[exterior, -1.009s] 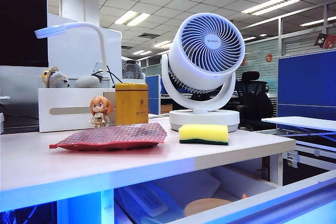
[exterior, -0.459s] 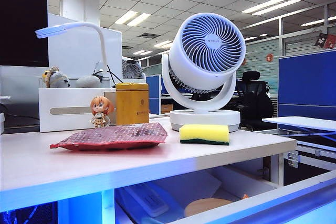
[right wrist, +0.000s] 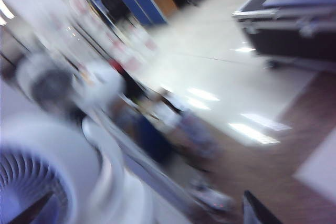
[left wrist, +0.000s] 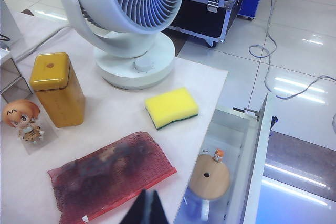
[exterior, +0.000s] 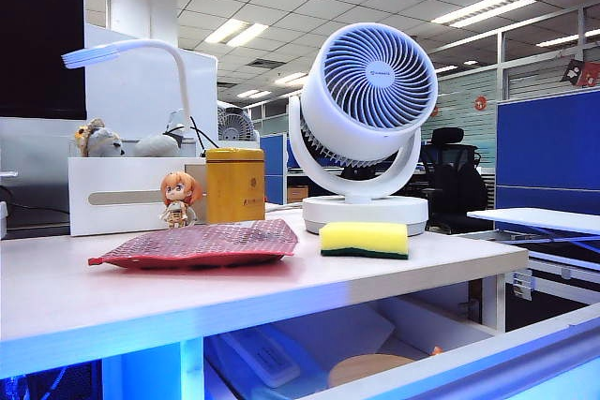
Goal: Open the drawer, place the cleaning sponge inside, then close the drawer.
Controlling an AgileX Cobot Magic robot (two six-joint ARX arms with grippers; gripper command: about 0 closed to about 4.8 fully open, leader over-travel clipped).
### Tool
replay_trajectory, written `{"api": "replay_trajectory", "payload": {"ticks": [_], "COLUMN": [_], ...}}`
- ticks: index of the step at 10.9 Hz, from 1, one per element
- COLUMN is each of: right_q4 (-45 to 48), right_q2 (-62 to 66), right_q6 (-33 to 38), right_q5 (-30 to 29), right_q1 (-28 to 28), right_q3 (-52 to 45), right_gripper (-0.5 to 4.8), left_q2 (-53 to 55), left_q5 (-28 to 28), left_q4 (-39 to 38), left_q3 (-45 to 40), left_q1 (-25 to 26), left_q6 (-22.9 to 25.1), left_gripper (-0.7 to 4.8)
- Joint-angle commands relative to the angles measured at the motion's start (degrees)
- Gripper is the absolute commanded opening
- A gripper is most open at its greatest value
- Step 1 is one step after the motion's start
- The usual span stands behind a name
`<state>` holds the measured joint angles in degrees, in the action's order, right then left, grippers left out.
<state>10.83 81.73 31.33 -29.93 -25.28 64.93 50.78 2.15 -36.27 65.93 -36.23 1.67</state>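
Note:
The cleaning sponge [exterior: 364, 239], yellow foam over a thin green layer, lies flat on the desk in front of the fan; it also shows in the left wrist view [left wrist: 171, 107]. The drawer [left wrist: 258, 156] stands pulled open beside the desk edge, its blue-lit front [exterior: 506, 358] low in the exterior view. My left gripper [left wrist: 147, 209] hovers shut above the desk near the red pouch, well short of the sponge, holding nothing. The right wrist view is motion-blurred. My right gripper [right wrist: 147, 216] is open and empty near the fan, with two dark fingers [right wrist: 256, 211] showing. Neither gripper appears in the exterior view.
A white fan [exterior: 367, 119] stands behind the sponge. A red mesh pouch [exterior: 197, 243], a yellow tin [exterior: 234, 185], a small figurine [exterior: 178, 199] and a white box [exterior: 131, 194] sit on the desk. A round wooden lid [left wrist: 209, 176] lies in the drawer.

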Motion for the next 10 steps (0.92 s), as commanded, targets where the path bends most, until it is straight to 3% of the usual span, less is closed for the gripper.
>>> {"api": "replay_trajectory", "payload": {"ticks": [1, 3, 5, 8, 9, 10], "right_q4": [-6.3, -6.7, -10.2, -11.9, -12.8, -16.1], "right_q2": [-4.7, -5.3, -5.3, -5.3, -5.3, -5.4], "right_q6": [-10.8, -8.5, -5.4, -3.0, -3.0, -10.4], "right_q5": [3.6, -2.2, -2.6, -7.3, -7.0, -6.3], "right_q1": [10.1, 18.6, 24.7, 26.7, 26.7, 27.4], "right_q3": [1.7, 1.7, 1.7, 1.7, 1.6, 1.6], "right_gripper": [4.79, 4.79, 4.79, 4.79, 1.18, -0.15], "left_q2": [0.0, 0.0, 0.0, 0.0, 0.0, 0.0], "left_q5": [0.0, 0.0, 0.0, 0.0, 0.0, 0.0], "left_q4": [0.4, 0.5, 0.5, 0.8, 1.4, 2.1], "left_q3": [0.3, 0.3, 0.3, 0.3, 0.3, 0.3], "left_q1": [-0.1, -0.1, -0.1, -0.1, -0.1, -0.1], "left_q6": [0.0, 0.0, 0.0, 0.0, 0.0, 0.0], "left_gripper": [-0.05, -0.05, -0.05, -0.05, -0.05, -0.05]}}
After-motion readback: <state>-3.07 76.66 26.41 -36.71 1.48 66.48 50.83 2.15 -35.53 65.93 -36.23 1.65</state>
